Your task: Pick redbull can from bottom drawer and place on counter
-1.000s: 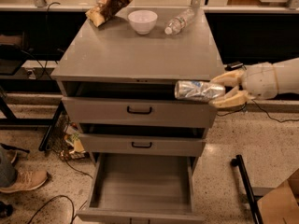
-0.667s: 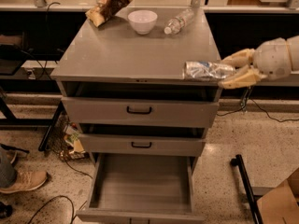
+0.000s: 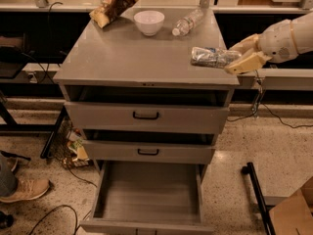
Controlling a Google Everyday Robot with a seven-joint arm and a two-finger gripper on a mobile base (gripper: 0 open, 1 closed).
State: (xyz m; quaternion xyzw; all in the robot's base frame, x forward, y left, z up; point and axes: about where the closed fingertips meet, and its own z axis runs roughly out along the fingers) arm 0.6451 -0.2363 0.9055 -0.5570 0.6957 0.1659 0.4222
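The redbull can [image 3: 211,57] is a crinkled silver can lying on its side, held just above the right part of the counter [image 3: 132,53]. My gripper [image 3: 240,56] comes in from the right and is shut on the can's right end, with tan fingers [image 3: 247,62] above and below it. The bottom drawer [image 3: 149,195] is pulled fully open below, and its grey interior holds nothing that I can see.
A white bowl [image 3: 149,22], a clear water bottle [image 3: 188,22] and a brown snack bag [image 3: 115,4] lie at the counter's back edge. The two upper drawers [image 3: 146,115] stand slightly ajar. A person's shoe [image 3: 24,189] and cables are on the floor at the left.
My gripper has carried the can up from in front of the top drawer to above the counter's right edge.
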